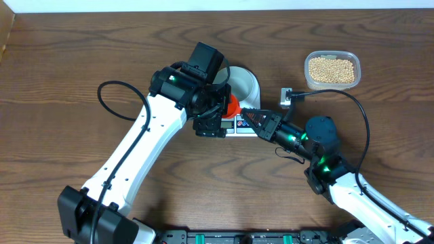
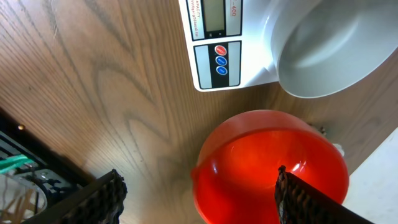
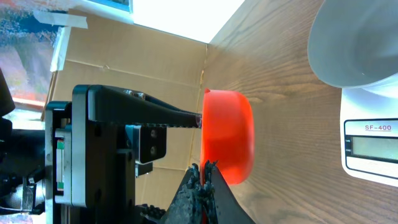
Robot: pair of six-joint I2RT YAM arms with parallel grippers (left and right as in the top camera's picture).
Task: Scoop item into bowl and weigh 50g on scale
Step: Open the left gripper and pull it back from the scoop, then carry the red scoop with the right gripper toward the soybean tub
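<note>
The left arm has smooth white links joined by black housings. A green light glows on its wrist joint, and a black cable loops off at 10 o'clock. The left tool is black and boxy, with finely knurled fingers. The right arm is white too, with a dark round motor, green lights and a thin lead. The right tool is black and tapered.

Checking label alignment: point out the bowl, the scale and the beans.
bowl [image 2: 333, 46]: left wrist view, on its bare inner wall.
scale [image 2: 219, 61]: left wrist view, on its button panel.
beans [image 1: 331, 70]: overhead view, middle of the heap.
</note>
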